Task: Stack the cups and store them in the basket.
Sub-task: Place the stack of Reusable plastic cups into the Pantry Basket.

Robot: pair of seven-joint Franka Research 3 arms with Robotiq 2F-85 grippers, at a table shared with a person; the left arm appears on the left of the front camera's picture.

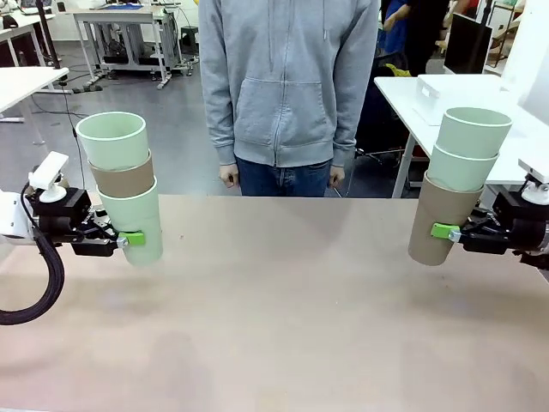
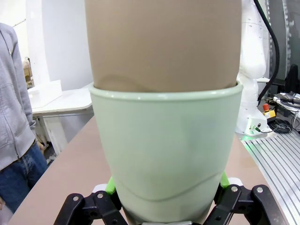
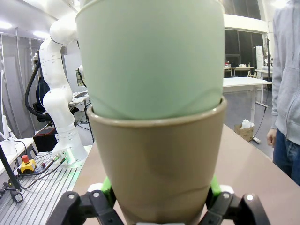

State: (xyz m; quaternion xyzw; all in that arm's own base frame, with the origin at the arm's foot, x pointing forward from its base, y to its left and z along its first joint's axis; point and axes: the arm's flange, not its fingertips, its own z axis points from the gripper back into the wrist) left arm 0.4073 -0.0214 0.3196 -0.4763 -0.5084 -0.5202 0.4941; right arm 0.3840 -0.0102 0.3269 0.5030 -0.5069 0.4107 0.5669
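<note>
- Front view: the left gripper point(image 1: 130, 239) clamps the mint bottom cup of a mint-tan-mint stack point(image 1: 120, 184) near the left edge of the surface point(image 1: 283, 309).
- The right gripper point(image 1: 446, 232) clamps the tan bottom cup of a tan-mint-mint stack point(image 1: 459, 184) near the right edge.
- The stacks are well apart, with open surface between them; a person point(image 1: 287, 86) stands at the far edge.
- Wrist views: green pads point(image 2: 110, 185) press each bottom cup's sides.
</note>
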